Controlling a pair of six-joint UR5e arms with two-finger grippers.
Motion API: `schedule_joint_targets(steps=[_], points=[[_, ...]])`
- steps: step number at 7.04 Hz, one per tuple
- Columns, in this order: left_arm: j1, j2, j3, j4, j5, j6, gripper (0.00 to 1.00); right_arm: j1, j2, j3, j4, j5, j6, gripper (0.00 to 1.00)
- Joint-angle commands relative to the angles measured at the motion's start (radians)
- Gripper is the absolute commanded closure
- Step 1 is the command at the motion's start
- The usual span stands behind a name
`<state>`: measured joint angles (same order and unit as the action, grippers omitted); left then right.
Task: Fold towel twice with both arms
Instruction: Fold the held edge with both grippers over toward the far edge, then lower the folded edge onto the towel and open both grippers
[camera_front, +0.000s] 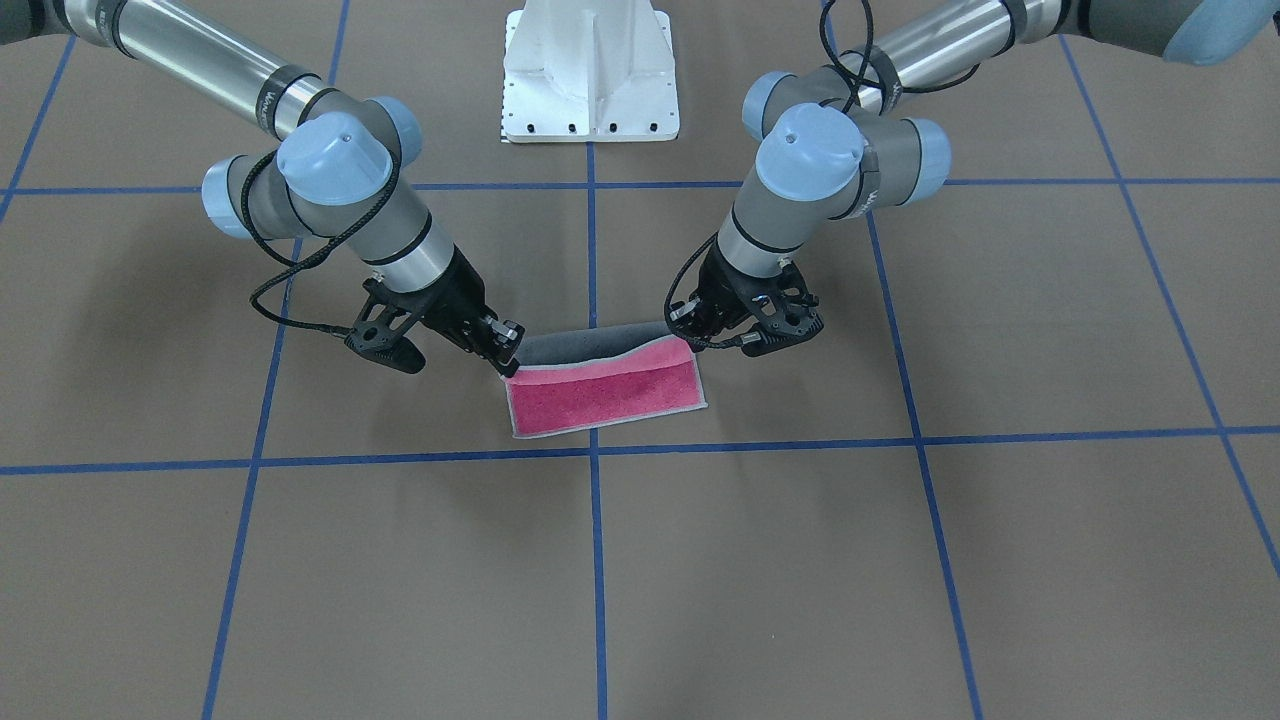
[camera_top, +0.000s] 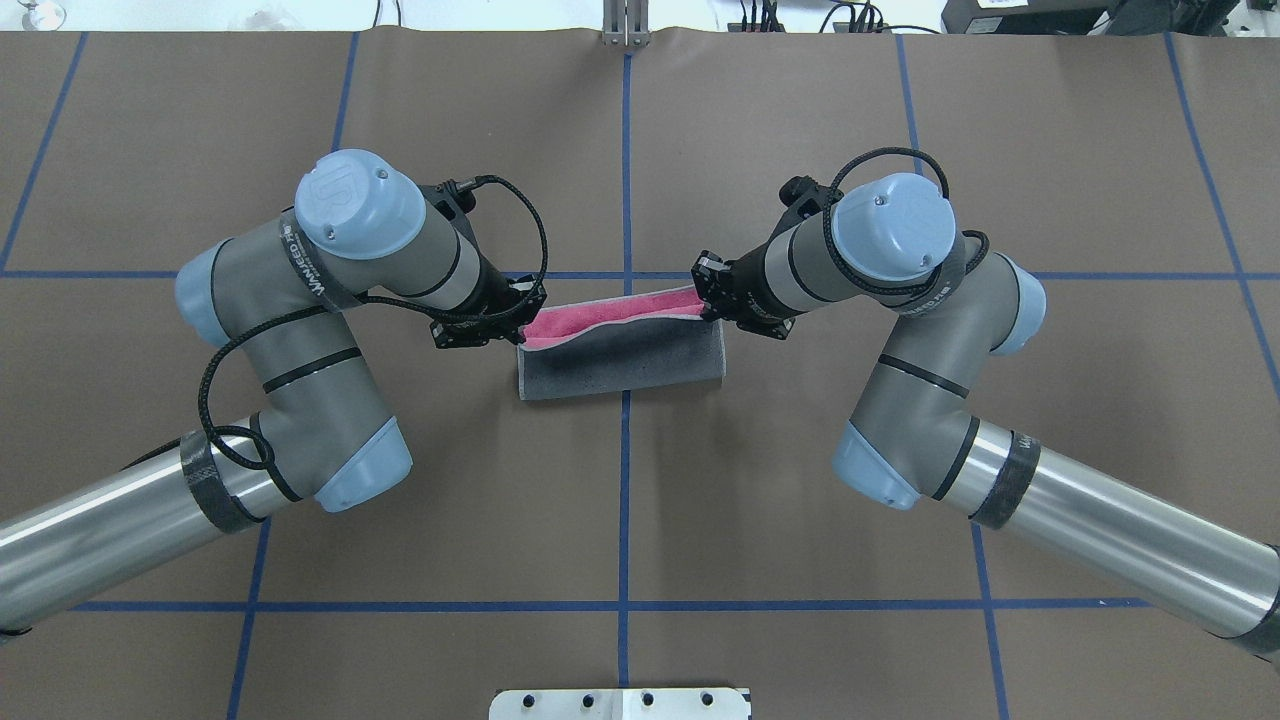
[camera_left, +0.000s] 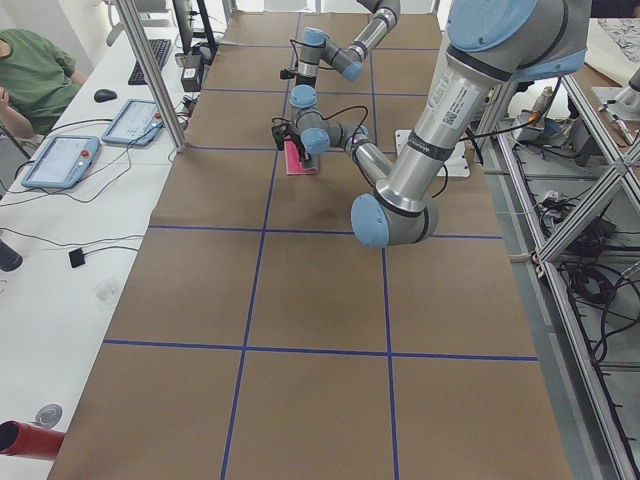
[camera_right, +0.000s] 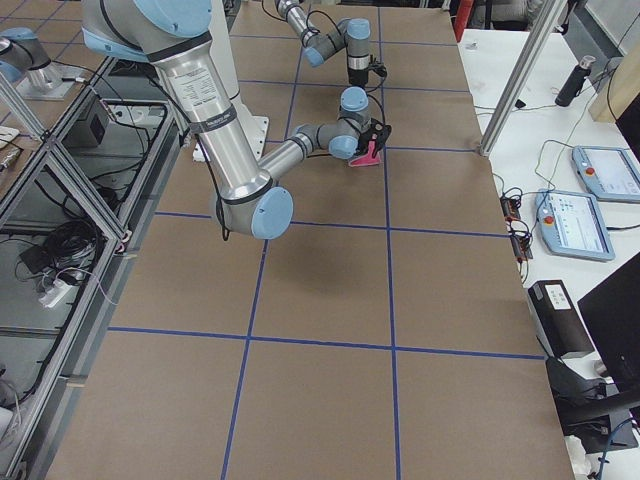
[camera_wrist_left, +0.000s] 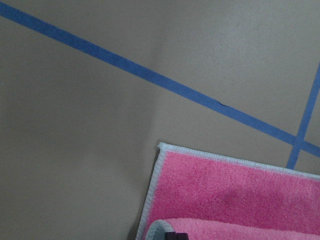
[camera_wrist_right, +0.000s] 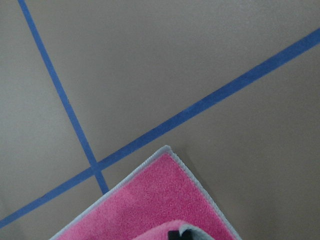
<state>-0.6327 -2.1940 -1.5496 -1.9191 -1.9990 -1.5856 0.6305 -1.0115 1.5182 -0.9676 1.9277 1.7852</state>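
The towel (camera_top: 620, 360) lies at the table's middle, partly folded. From overhead its grey face lies on top, with a pink strip along the far side. In the front-facing view its pink face (camera_front: 600, 395) lies flat with the raised grey edge behind it. My left gripper (camera_top: 520, 330) is shut on the towel's left raised corner, and also shows in the front-facing view (camera_front: 700, 335). My right gripper (camera_top: 708, 295) is shut on the right raised corner, and also shows there (camera_front: 505, 360). Both wrist views show flat pink towel (camera_wrist_left: 235, 190) (camera_wrist_right: 155, 200) below the held edge.
The white pedestal base (camera_front: 590, 80) stands on the robot's side of the towel. Blue tape lines (camera_top: 625, 480) cross the brown table cover. A side desk with tablets (camera_left: 60, 160) and a seated person (camera_left: 35, 75) lies beyond the table's far edge.
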Motion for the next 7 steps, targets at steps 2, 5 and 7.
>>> schedule_joint_targets(steps=[2,5,7], points=[[-0.002,0.000,0.009,0.000,0.000,-0.001,1.00,0.000,0.028,-0.027,0.001,-0.015,-0.001,1.00],[-0.005,0.000,0.011,0.000,0.002,-0.004,1.00,0.000,0.044,-0.050,0.001,-0.016,-0.001,1.00],[-0.009,-0.001,0.023,0.000,0.002,-0.005,1.00,0.000,0.044,-0.052,0.001,-0.016,-0.001,1.00]])
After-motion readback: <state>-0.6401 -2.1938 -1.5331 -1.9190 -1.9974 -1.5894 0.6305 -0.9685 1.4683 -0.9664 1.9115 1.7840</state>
